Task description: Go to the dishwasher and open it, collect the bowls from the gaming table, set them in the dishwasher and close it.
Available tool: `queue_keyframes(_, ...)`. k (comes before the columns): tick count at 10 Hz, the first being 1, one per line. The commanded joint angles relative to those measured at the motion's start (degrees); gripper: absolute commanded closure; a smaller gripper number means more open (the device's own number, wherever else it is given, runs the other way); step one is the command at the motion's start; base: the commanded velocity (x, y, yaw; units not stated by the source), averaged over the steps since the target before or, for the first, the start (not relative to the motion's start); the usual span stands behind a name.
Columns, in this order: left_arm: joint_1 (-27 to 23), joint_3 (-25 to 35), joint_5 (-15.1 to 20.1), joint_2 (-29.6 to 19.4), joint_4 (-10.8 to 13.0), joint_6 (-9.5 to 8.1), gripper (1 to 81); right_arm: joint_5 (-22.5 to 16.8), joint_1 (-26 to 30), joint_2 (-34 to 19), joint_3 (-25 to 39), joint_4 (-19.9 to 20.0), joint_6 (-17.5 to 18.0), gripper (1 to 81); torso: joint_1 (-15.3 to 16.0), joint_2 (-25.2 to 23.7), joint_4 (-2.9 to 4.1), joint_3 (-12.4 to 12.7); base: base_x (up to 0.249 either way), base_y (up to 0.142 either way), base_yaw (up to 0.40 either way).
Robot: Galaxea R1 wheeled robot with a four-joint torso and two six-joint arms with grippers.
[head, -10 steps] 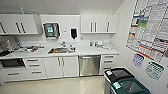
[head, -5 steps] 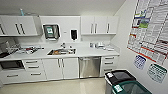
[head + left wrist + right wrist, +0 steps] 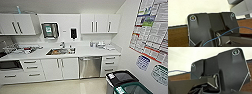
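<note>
One dishwasher point(image 3: 89, 66) is seen in the head view, closed, set under the table point(image 3: 82, 52) between white cabinet doors point(image 3: 60, 68) and a drawer stack point(image 3: 109, 65), right of the sink point(image 3: 60, 51). Bins point(image 3: 123, 82) stand near on the right. The approach is judged best kept square to the steel front, clear of the bins, with room left for the door to drop. In the left wrist view, then the right, whether either end effector is clenched or released cannot be told.
</note>
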Motion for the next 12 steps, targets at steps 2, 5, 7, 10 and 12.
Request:
queue_keyframes(2, -2.2, 0.7, 3.4, -0.8, -0.1, 0.29, 1.0, -3.2, 1.8, -1.0, 0.7, -0.1, -0.3, 1.0, 0.0, 0.0, 0.0, 0.0, 0.088, 0.0, 0.0)
queue_keyframes(5, -2.2, 0.7, 3.4, -0.8, -0.1, 0.29, 1.0, -3.2, 1.9, -0.9, 0.7, -0.1, -0.3, 1.0, 0.0, 0.0, 0.0, 0.0, 0.088, 0.0, 0.0)
queue_keyframes(7, -2.2, 0.7, 3.4, -0.8, -0.1, 0.29, 1.0, -3.2, 1.9, -0.9, 0.7, -0.1, -0.3, 1.0, 0.0, 0.0, 0.0, 0.0, 0.088, 0.0, 0.0)
queue_keyframes(10, -2.2, 0.7, 3.4, -0.8, -0.1, 0.29, 1.0, -3.2, 1.8, -0.9, 0.7, -0.1, -0.3, 1.0, -0.1, 0.0, 0.0, 0.0, 0.088, 0.0, 0.0)
queue_keyframes(12, -2.2, 0.7, 3.4, -0.8, -0.1, 0.29, 1.0, -3.2, 1.8, -1.0, 0.7, -0.1, -0.3, 1.0, -0.1, 0.0, 0.0, 0.0, 0.088, 0.0, 0.0)
